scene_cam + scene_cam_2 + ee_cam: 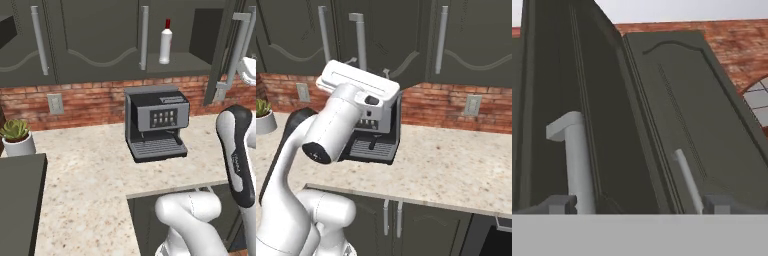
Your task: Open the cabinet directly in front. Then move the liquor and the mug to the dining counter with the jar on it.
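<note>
The gripper is spread wide with nothing between its fingers, pointed up at the cabinet doors. In the hand view one fingertip sits right at the foot of a grey bar handle, the other fingertip is off beside a thinner handle, and neither handle is pinched.

From the left base view the cabinet's right door is swung out, edge-on, and the liquor stands upright on the open shelf, near the shelf's front edge, just beside the closed door next to it. Can't spot the mug from here.

Under the cabinet, a coffee machine sits toward the back edge of the beige counter, against the brick wall. A potted plant is at the counter's far left edge. There's a wall outlet on the brick between them.
</note>
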